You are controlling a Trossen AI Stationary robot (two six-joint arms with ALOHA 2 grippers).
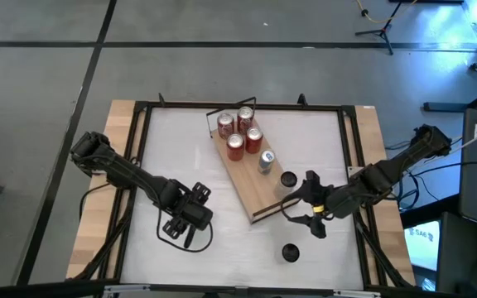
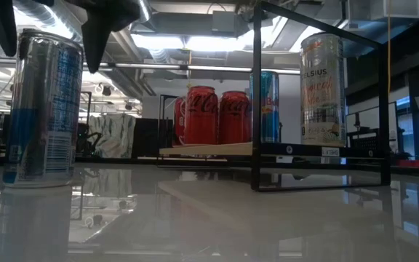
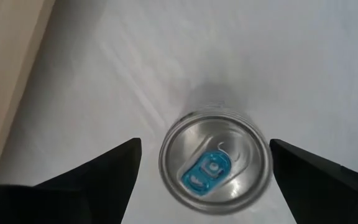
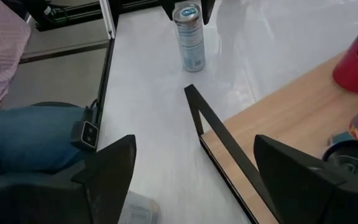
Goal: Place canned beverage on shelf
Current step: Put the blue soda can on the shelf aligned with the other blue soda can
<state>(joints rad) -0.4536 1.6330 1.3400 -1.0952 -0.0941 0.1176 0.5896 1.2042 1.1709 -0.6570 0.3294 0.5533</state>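
Note:
A silver-and-blue can (image 3: 215, 167) with a blue tab stands upright on the white table (image 1: 247, 240). In the low view this can (image 2: 42, 109) is at the left. My left gripper (image 3: 205, 143) hangs over it, pointing down and open, one finger on each side of the can's top without touching it. In the high view my left gripper (image 1: 190, 222) hides the can. The shelf (image 1: 251, 178), a light-wood board, lies slantwise and carries several cans. My right gripper (image 1: 309, 207) is open beside the shelf's near end, with nothing between its fingers.
Red cans (image 1: 237, 132) crowd the shelf's far end, with a blue-silver can (image 1: 266, 161) and a dark-topped can (image 1: 288, 179) nearer. A black wire rail (image 4: 229, 155) closes the near end. A dark round thing (image 1: 291, 252) stands near the front. A person's leg (image 4: 30, 146) shows beyond the table edge.

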